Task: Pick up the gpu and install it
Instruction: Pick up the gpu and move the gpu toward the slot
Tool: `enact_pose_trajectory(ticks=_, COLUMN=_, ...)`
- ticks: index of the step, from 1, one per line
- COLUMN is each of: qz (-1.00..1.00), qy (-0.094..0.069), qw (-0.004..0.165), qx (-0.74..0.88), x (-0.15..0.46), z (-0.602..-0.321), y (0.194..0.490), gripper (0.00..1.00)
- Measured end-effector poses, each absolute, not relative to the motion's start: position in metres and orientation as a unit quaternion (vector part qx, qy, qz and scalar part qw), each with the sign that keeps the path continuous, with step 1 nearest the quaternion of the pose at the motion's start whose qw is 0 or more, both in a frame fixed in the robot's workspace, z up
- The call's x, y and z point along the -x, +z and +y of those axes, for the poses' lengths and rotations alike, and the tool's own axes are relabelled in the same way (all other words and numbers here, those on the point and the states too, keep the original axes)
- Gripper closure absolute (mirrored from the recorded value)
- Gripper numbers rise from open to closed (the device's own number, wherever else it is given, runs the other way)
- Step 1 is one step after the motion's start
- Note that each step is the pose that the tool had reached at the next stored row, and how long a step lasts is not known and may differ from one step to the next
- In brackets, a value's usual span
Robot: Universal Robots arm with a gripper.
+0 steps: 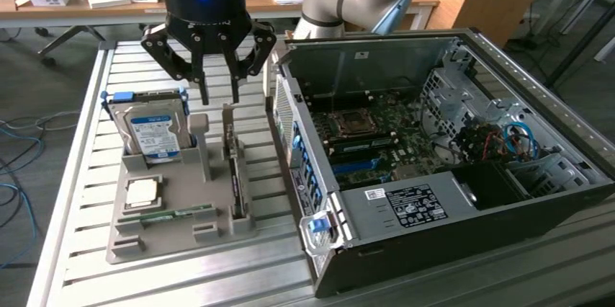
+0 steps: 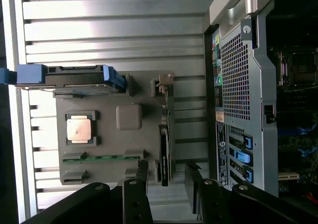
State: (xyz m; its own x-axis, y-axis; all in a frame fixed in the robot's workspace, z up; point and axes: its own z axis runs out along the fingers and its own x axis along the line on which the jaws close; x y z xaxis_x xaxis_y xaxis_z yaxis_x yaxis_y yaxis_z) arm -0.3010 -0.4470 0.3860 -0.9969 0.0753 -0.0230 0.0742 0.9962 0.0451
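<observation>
We see the black multi-link gripper (image 1: pixel 220 101) hanging over the far end of the grey moulded plastic parts tray (image 1: pixel 129 246). Its fingers (image 1: pixel 204 94) are partly open and have hold of nothing.

The gpu (image 1: pixel 235 170), a thin green circuit-board card w/ a dark fan face, stands on edge in a slot along the tray's side nearest the open dark-grey metal pc tower case (image 1: pixel 384 264). It's below the fingertips, not touched by them.

In the wrist view the gripper (image 2: pixel 166 167) sits w/ one finger (image 2: pixel 141 177) on each side of the gpu (image 2: pixel 166 134), seen edge-on. The card's silver metal end bracket (image 2: pixel 164 80) is at the end away from the fingers.

Other items on the tray (image 2: pixel 109 134):
- a boxy silver hard drive w/ blue label and blue side rails (image 1: pixel 154 130) (image 2: pixel 69 77), upright in its cradle
- a square silver processor chip (image 1: pixel 142 192) (image 2: pixel 79 129), lying flat
- a narrow green memory stick (image 1: pixel 178 213) (image 2: pixel 102 158), just beside the chip

The tray lies on a ribbed aluminium table (image 1: pixel 86 105) (image 2: pixel 114 30). The case (image 2: pixel 236 75) lies on its side just beside the tray, at the exterior view's right, w/ its green motherboard (image 1: pixel 384 127) exposed.
</observation>
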Motion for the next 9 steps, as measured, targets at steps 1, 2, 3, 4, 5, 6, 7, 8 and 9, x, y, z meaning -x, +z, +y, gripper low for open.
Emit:
enact_pose_trajectory(ticks=1, qz=0.999, qy=0.022, qw=0.012, qx=-0.037, x=0.3010, z=-0.4470, y=0.3861, gripper=0.57)
enact_pose_trajectory(ticks=2, qz=0.999, qy=0.022, qw=0.012, qx=-0.037, x=0.3010, z=-0.4470, y=0.3860, gripper=0.57)
enact_pose_trajectory(ticks=3, qz=0.999, qy=0.022, qw=0.012, qx=-0.037, x=0.3010, z=-0.4470, y=0.3860, gripper=0.57)
enact_pose_trajectory(ticks=4, qz=0.999, qy=0.022, qw=0.012, qx=-0.037, x=0.3010, z=-0.4470, y=0.3860, gripper=0.57)
enact_pose_trajectory(ticks=5, qz=0.999, qy=0.022, qw=0.012, qx=-0.037, x=0.3010, z=-0.4470, y=0.3860, gripper=0.57)
enact_pose_trajectory(ticks=6, qz=0.999, qy=0.022, qw=0.012, qx=-0.037, x=0.3010, z=-0.4470, y=0.3861, gripper=0.57)
enact_pose_trajectory(ticks=7, qz=0.999, qy=0.022, qw=0.012, qx=-0.037, x=0.3010, z=-0.4470, y=0.3861, gripper=0.57)
enact_pose_trajectory(ticks=8, qz=0.999, qy=0.022, qw=0.012, qx=-0.037, x=0.3010, z=-0.4470, y=0.3861, gripper=0.57)
enact_pose_trajectory(ticks=9, qz=0.999, qy=0.022, qw=0.012, qx=-0.037, x=0.3010, z=-0.4470, y=0.3861, gripper=0.57)
